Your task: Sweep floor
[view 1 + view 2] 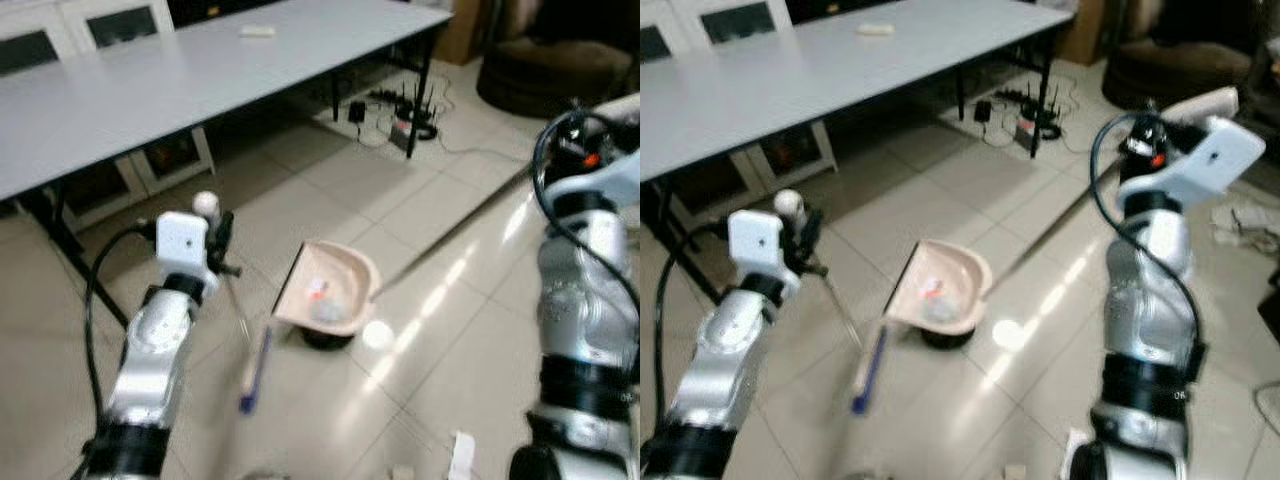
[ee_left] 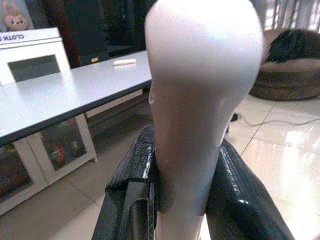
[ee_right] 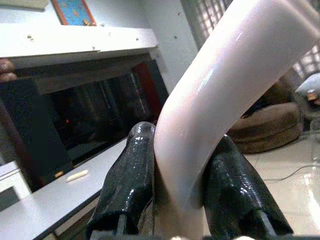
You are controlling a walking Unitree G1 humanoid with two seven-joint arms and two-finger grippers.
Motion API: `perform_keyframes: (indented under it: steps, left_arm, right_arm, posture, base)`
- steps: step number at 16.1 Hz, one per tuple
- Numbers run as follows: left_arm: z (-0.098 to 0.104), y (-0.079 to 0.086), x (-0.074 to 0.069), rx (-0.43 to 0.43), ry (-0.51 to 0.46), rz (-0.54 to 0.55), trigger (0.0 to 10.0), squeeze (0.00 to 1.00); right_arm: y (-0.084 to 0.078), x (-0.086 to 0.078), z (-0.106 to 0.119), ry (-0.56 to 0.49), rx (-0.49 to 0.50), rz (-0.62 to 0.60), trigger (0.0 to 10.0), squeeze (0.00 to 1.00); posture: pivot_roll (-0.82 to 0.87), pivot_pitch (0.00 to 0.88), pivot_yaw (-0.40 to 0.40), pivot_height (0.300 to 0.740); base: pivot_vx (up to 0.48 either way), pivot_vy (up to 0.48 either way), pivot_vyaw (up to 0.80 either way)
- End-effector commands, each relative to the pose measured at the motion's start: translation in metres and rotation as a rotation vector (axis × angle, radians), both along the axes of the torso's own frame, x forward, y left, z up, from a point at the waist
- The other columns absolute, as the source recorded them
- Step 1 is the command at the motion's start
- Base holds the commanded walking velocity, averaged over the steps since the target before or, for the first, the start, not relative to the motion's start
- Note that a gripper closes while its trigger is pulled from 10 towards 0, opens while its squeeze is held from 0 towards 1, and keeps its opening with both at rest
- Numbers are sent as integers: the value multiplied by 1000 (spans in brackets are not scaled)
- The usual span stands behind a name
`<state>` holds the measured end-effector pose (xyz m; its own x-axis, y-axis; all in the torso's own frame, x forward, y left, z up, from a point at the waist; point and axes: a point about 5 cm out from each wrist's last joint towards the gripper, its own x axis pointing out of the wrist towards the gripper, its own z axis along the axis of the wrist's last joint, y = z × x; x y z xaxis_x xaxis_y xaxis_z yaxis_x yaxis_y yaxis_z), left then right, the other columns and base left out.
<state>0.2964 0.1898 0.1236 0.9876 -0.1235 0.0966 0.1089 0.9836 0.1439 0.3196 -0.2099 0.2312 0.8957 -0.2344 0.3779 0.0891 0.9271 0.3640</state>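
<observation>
Broom and raised dustpan side by side.
The pink dustpan (image 1: 328,290), holding debris, is held above the tiled floor (image 1: 450,330) beside the broom (image 1: 252,370); left gripper (image 2: 185,200) clamped on the broom handle, right gripper (image 3: 175,200) on the dustpan handle (image 3: 220,95), near the counter (image 1: 150,90).

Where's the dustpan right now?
The dustpan is held above the tiled floor at the centre of the head views, just right of the broom head and in front of the grey table.
</observation>
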Motion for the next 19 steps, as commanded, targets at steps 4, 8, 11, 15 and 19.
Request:
perform_keyframes:
  steps: [4,8,11,15,19]
  left_arm:
    - [12,-1,3,18,-54,-8,10000,0]
    - [12,-1,4,22,-51,-12,10000,0]
    - [11,-2,3,21,-50,-12,10000,0]
    - [11,-2,2,22,-48,-13,10000,0]
    - [11,-2,2,27,-47,-14,10000,0]
  right_arm:
    - [0,1,18,-112,-22,-18,10000,0]
    - [11,7,25,-171,-140,-10,10000,0]
    - [19,12,26,-207,-231,13,10000,0]
    - [25,16,24,-232,-321,21,10000,0]
    - [36,20,15,-241,-404,82,10000,0]
  posture:
    - [22,21,53,740]
    - [25,24,55,740]
    - [27,27,53,740]
    - [31,29,53,740]
    - [41,32,49,740]
  base:
    - [368,0,0]
    - [368,0,0]
    - [365,0,0]
    - [363,0,0]
    - [359,0,0]
